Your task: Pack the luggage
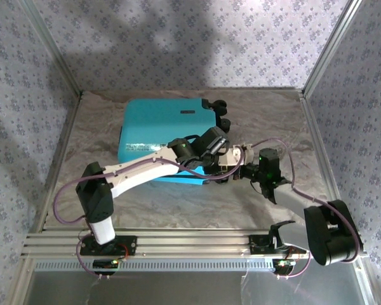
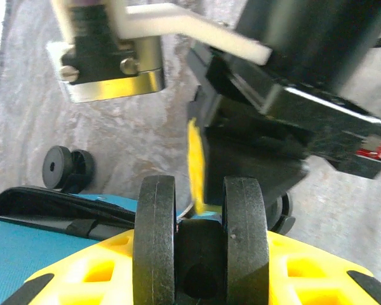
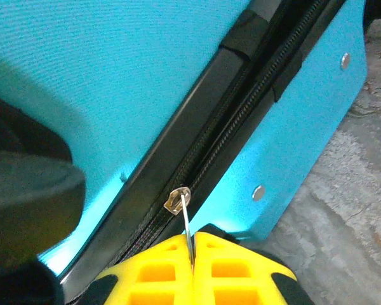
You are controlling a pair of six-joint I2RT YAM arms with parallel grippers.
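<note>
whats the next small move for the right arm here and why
Probably a short steady pull on the zipper tab along the track. The right jaws are shut on that tab, the slider sits partway along the luggage seam, and the left jaws clamp a wheel, bracing the case. Which direction closes it I cannot tell.

The luggage (image 1: 159, 130) lies flat on the desk (image 1: 146, 203). At its right side the left claw (image 2: 200, 267) straddles a wheel (image 2: 155, 241); the right claw (image 3: 193, 254), just nearer, pinches the zipper pull (image 3: 179, 202).
</note>
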